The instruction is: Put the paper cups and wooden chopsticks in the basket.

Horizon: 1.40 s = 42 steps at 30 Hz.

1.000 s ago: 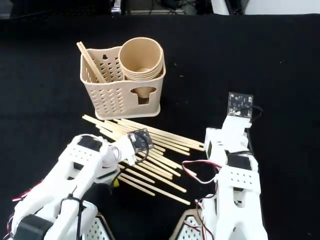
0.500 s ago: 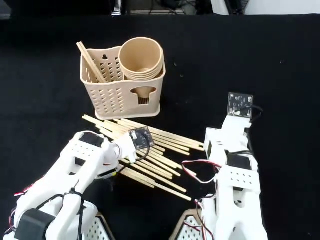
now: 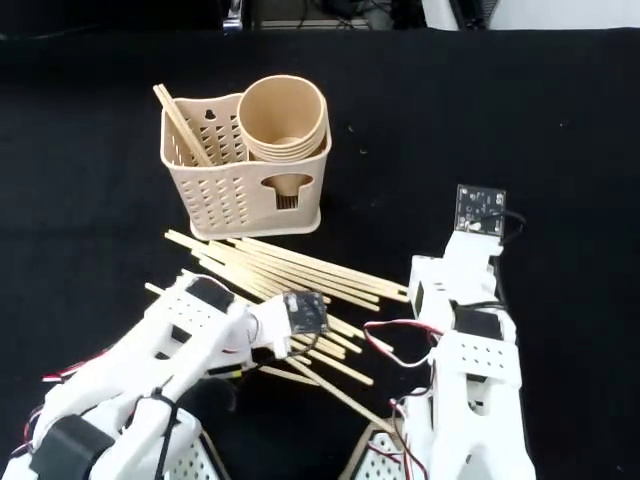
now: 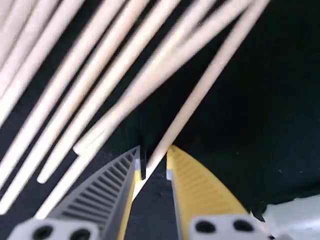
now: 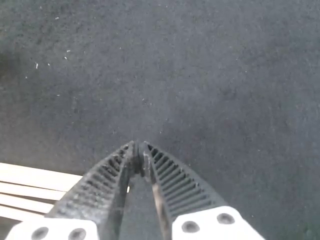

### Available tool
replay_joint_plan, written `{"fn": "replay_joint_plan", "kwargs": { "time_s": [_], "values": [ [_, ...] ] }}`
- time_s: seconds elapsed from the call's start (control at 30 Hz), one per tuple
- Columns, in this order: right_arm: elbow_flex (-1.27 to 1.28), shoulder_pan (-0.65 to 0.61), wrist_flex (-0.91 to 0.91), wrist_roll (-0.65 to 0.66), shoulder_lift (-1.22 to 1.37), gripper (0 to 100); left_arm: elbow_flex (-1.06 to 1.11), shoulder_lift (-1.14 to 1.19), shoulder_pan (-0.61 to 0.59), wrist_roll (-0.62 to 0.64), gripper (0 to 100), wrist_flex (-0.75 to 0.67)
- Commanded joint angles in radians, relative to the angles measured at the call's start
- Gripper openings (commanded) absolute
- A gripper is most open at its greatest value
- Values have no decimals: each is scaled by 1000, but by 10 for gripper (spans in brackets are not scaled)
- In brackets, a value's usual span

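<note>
The left hand pinches one pale wooden chopstick near its end, low over the scattered wooden chopsticks on the black tabletop. At its 11 o'clock stands the beige perforated plastic basket, holding stacked brown paper cups. The right hand, pressed together, hangs at 2 o'clock.

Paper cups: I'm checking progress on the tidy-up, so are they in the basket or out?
In. The stacked paper cups stand upright inside one compartment of the basket, rims above its wall.
</note>
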Motion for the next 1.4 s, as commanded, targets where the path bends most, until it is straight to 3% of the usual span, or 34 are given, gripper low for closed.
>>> {"fn": "replay_joint_plan", "kwargs": {
  "time_s": [0.0,0.17,0.33,0.57,0.8,1.07,1.23,1.37],
  "values": [
    [-7,-12,-18,12,-22,21,13,-6,28,-5,137,25],
    [-7,-12,-18,12,-22,21,12,-6,28,-5,256,20],
    [-7,-12,-18,12,-22,21,-25,-6,36,-5,191,26],
    [-7,-11,-18,12,-22,21,-38,-6,28,0,26,26],
    [-7,-12,-18,12,-22,21,-61,-6,28,-5,30,127],
    [-7,-12,-18,12,-25,21,-229,-8,45,-5,31,293],
    [-10,-8,-18,12,-28,21,-240,3,189,5,32,269],
    [-12,-8,-18,12,-28,21,-219,5,266,34,34,147]
  ]
}}
